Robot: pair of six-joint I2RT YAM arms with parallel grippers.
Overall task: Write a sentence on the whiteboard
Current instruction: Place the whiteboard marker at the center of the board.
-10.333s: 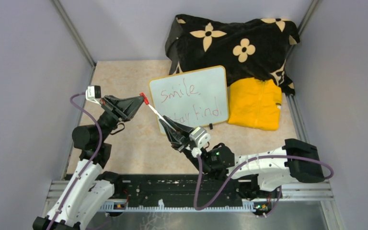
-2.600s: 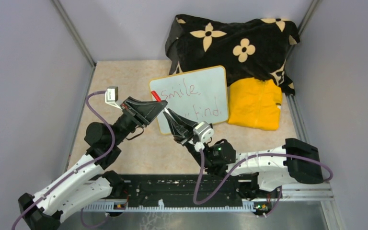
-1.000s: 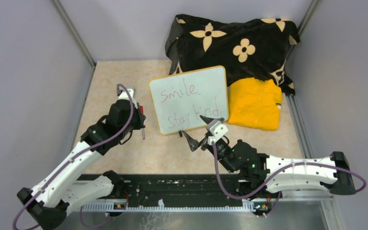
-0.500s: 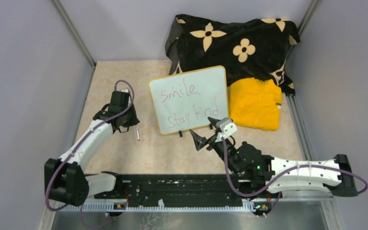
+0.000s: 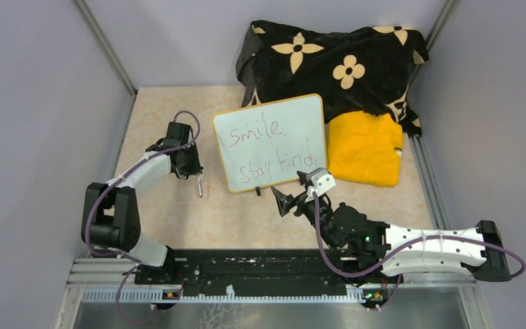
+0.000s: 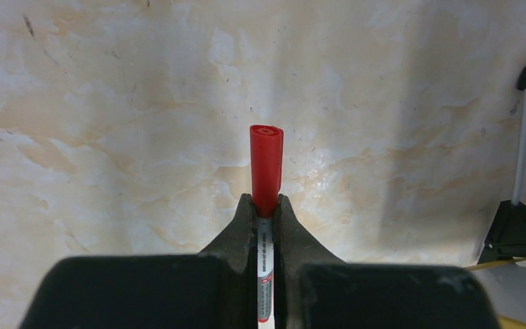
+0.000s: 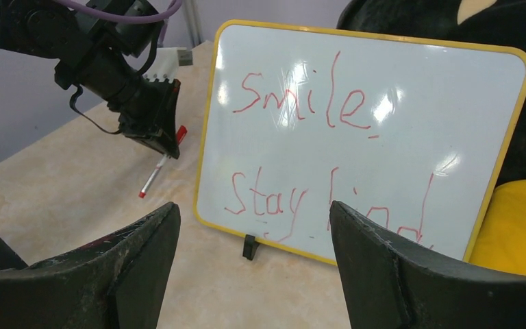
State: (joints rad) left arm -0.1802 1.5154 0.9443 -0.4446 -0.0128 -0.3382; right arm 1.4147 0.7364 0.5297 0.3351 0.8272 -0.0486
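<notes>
Whiteboard (image 5: pixel 294 116) standing on the bench (image 5: pixel 157 212), propped on small black feet and tilted slightly backward, its face turned toward the arm bases. The sentence (image 5: pixel 255 130) is in thin red script on two lines: "Smile," in the upper half of the whiteboard and "Stay kind." in the lower half. In the right wrist view the whiteboard (image 7: pixel 411 89) fills most of the field, and part of the sentence (image 7: pixel 332 96), the end of its lower line, is hidden behind a finger.

Left tool (image 5: pixel 193 168), to the left of the whiteboard and near its lower left corner, is clamped on a marker (image 5: pixel 198 186). In the left wrist view the marker (image 6: pixel 266 164) sits between the closed fingers of the left tool (image 6: pixel 266 205), its red cap projecting from one side of them, tipped up away from the bench. Whether the marker touches the bench cannot be told.

Right tool (image 5: pixel 291 188), just in front of the whiteboard's lower edge, has its fingers spread wide with nothing between them.

A black flowered blanket (image 5: pixel 335 62) lies behind the whiteboard. A yellow garment (image 5: pixel 366 147) lies just beside its right edge.
</notes>
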